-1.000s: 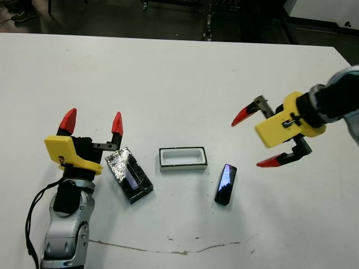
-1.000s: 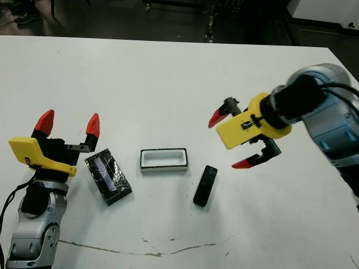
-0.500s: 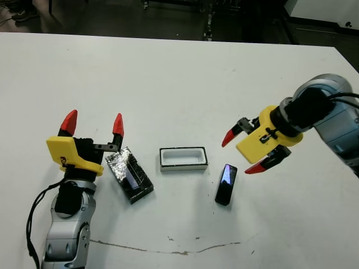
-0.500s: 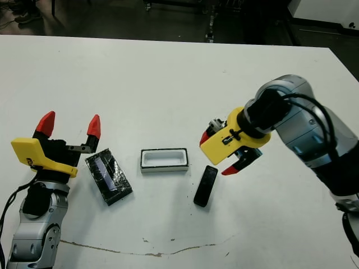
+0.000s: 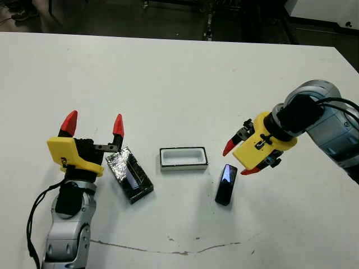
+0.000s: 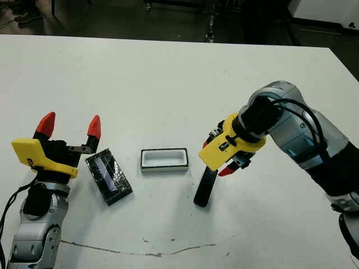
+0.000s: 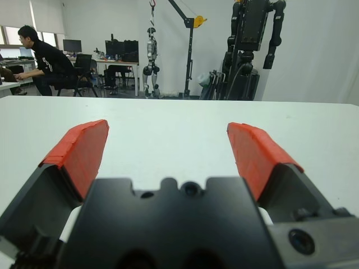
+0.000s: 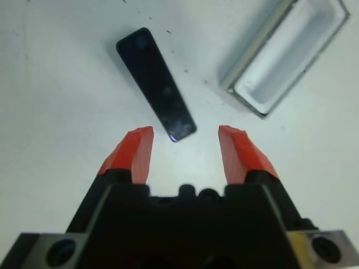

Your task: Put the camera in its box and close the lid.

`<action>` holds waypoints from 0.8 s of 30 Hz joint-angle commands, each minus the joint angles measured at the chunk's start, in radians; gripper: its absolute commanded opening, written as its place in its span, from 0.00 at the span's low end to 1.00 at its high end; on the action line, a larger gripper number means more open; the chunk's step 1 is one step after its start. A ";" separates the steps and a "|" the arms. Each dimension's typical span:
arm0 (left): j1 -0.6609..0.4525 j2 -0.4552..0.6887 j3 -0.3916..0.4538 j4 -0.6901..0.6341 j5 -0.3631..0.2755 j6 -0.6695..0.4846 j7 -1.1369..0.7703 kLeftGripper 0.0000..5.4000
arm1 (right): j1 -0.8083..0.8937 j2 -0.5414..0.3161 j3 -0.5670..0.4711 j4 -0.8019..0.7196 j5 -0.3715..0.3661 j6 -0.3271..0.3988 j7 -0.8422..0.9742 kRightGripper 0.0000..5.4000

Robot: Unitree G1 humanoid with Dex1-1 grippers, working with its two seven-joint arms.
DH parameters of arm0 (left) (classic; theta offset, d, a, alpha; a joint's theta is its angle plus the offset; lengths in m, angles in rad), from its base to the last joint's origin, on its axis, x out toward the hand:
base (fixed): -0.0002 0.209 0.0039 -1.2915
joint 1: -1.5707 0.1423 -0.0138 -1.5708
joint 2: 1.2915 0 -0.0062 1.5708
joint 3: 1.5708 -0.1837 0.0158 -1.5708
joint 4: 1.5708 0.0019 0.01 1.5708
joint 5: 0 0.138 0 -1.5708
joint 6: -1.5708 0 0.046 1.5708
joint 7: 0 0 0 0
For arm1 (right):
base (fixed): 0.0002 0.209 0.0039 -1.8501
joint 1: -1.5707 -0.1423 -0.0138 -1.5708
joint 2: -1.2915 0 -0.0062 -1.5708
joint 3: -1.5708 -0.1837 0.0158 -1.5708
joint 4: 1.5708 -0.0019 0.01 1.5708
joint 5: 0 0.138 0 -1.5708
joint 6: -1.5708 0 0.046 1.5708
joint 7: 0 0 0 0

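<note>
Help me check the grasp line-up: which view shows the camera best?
The right wrist view: the camera lies whole, one end between the open right gripper fingers. Left eye shows it whole but smaller; right eye has it partly hidden by the gripper; left wrist misses it.

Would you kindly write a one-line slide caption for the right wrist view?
Open right gripper poised over one end of the camera, which lies flat on the white table beside the empty box.

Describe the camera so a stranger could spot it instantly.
On the white table, look right of the small open white-walled box, just below the right claw. The slim glossy black bar there is the camera; the crinkly foil-shiny black lid is wider.
</note>
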 commanded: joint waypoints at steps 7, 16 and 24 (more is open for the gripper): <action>0.015 -0.001 -0.004 -0.001 0.007 0.008 0.008 1.00 | -0.036 -0.019 0.030 -0.006 -0.010 0.006 0.006 0.83; 0.016 -0.001 -0.003 0.005 0.006 0.002 0.007 1.00 | -0.022 0.011 0.026 0.034 -0.041 -0.025 0.006 1.00; 0.017 -0.004 -0.004 0.005 -0.002 0.000 0.004 1.00 | -0.011 0.041 0.024 0.076 -0.064 -0.046 0.006 1.00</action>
